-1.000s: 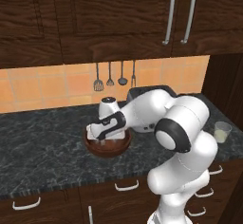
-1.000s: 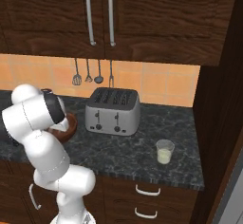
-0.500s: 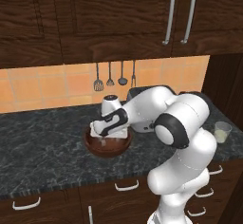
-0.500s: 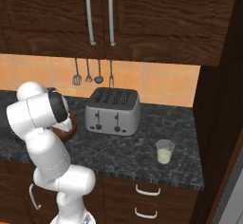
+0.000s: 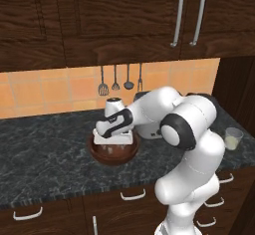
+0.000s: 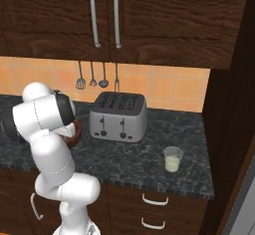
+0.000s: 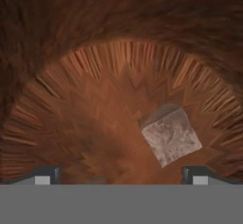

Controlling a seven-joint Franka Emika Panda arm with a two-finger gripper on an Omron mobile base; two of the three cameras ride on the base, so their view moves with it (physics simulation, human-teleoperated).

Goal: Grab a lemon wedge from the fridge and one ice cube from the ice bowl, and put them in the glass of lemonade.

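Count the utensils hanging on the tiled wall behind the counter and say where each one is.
4. They hang in a row under the upper cabinets: a slotted spatula at the left, then a small spatula, a ladle, and a fork at the right, above the toaster.

Non-task stuff: toaster (image 6: 118, 116), silver, four slots, on the dark speckled bench (image 6: 149, 154), standing just behind and to the right of where the fingers are working. Four utensils (image 5: 121, 78) hang on the orange tiled wall (image 5: 45, 92) above and behind the fingers. Dark wood upper cabinets (image 6: 149, 15) overhead, two long vertical silver handles (image 6: 104, 15) side by side. Drawers (image 5: 119, 204) under the bench front with short curved silver pulls (image 5: 133, 195). Tall dark wood panel (image 6: 234, 104) at far right.
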